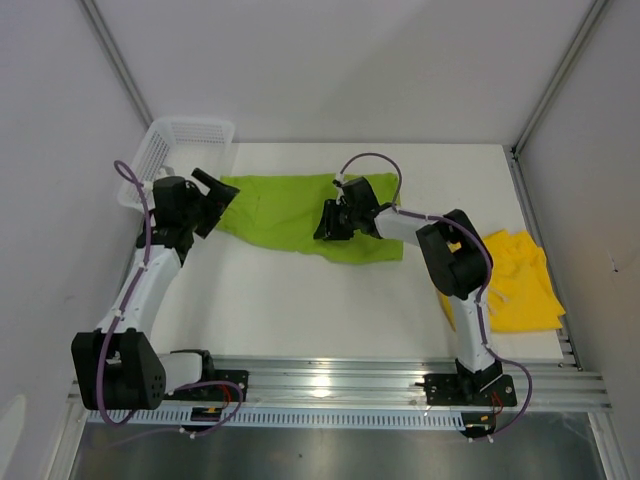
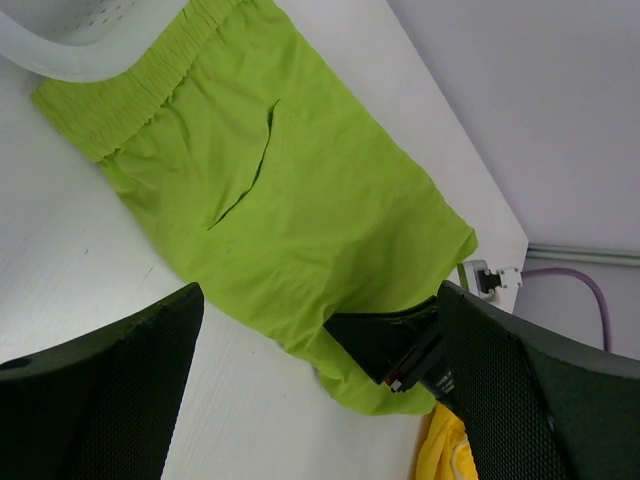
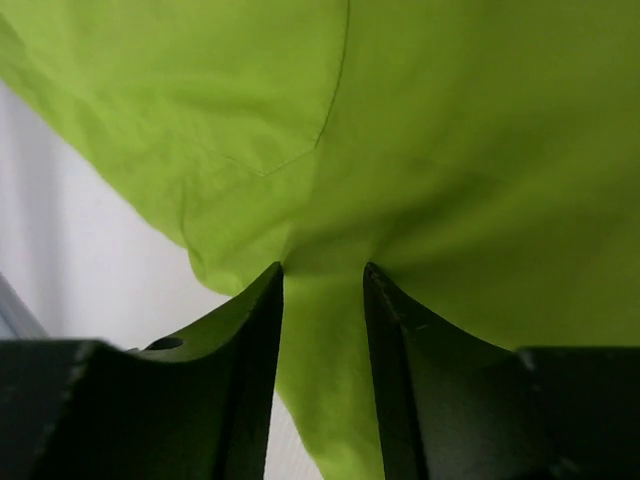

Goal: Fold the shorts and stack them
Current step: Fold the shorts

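Lighting: bright, even and diffuse from above; the white worktop (image 1: 300,300) and walls are nearly washed out.
Shadows: faint and soft-edged under the arms.
Glare: a white patch on the metal rail (image 1: 320,385).
Left wrist view: green shorts (image 2: 280,200) sharp, left gripper (image 2: 318,300) dark.
Right wrist view: cloth out of focus, right gripper (image 3: 322,275) near-black.
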{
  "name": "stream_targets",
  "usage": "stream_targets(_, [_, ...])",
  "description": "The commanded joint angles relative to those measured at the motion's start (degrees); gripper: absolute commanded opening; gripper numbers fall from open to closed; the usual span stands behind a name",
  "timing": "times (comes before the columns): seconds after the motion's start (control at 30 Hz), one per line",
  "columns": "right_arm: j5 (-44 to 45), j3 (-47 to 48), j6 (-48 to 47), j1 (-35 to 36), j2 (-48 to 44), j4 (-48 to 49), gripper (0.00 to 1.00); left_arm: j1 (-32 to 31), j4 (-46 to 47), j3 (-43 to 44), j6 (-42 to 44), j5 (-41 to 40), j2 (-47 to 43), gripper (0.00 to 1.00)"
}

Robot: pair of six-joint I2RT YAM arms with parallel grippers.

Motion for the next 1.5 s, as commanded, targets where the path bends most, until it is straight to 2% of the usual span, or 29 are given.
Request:
stream_targets(0.0, [-3.6,-0.6,3.1,-0.3,2.5,3.0,0.40,-0.5,-0.3,-1.6,2.3,-1.8,-1.8,0.99])
stream_targets(0.17, [-2.3,-10.6,3.6,0.3,-1.1,4.5,0.38,-2.4,-0.9,-1.4,3.0,-1.8,-1.6,0.99])
stream_targets(0.37, [2.3,-28.4,2.9,1.1,-13.8,0.3,0.38,-3.6,-1.5,-2.6,3.7,-4.0,-3.2,0.99])
stream_targets(0.43, [4.1,-32.4,1.2,0.1,-19.4,-2.2,0.38,-4.0,-1.2,-3.8,3.8,-4.1,-4.1,0.99])
stream_targets(0.53, [6.2,-33.2,-1.3,-1.8,-24.8,-5.4,0.42,-5.2,-1.0,-5.5,4.4,-6.0,-5.0,0.99])
stream_targets(0.73, [6.6,-23.8,-3.8,-4.1,-26.9,-11.6,0.48,-7.2,1.6,-10.7,5.1,-4.5,-6.2,0.99])
stream_targets(0.9, [5.6,-12.1,-2.1,1.4,-23.5,-13.2,0.49,-7.2,3.0,-14.5,5.8,-2.6,-7.9,0.99])
stream_targets(0.97, [3.6,-9.9,0.1,2.8,-21.0,-9.8,0.48,-7.1,3.4,-16.2,5.8,-2.9,-8.6,0.99])
stream_targets(1.0, [-0.4,-9.2,1.3,3.3,-20.0,-7.8,0.47,-7.1,3.3,-16.4,5.8,-3.2,-9.6,0.99])
stream_targets(1.07, [-5.3,-7.6,4.2,4.6,-17.9,1.0,0.43,-6.3,3.2,-17.0,5.3,-3.4,-10.9,0.99])
stream_targets(1.13, [-10.5,-5.6,8.3,6.0,-13.3,8.7,0.41,-4.7,2.6,-17.5,3.9,-3.6,-13.6,0.99])
stream_targets(1.2, [-14.7,-0.9,11.9,6.8,-7.3,12.3,0.40,-4.1,1.7,-18.3,1.6,-5.4,-15.8,0.99])
stream_targets(1.27, [-18.9,3.1,15.5,7.9,-3.5,20.2,0.40,-4.0,0.4,-19.3,-0.3,-8.8,-19.7,0.99])
stream_targets(1.33, [-21.0,4.8,22.6,8.4,2.0,30.1,0.40,-4.0,-0.9,-19.8,-1.6,-10.2,-23.3,0.99])
stream_targets(1.47, [-24.5,14.5,32.3,9.7,12.0,39.9,0.39,-3.7,-3.9,-19.5,-1.3,-13.1,-26.8,0.99])
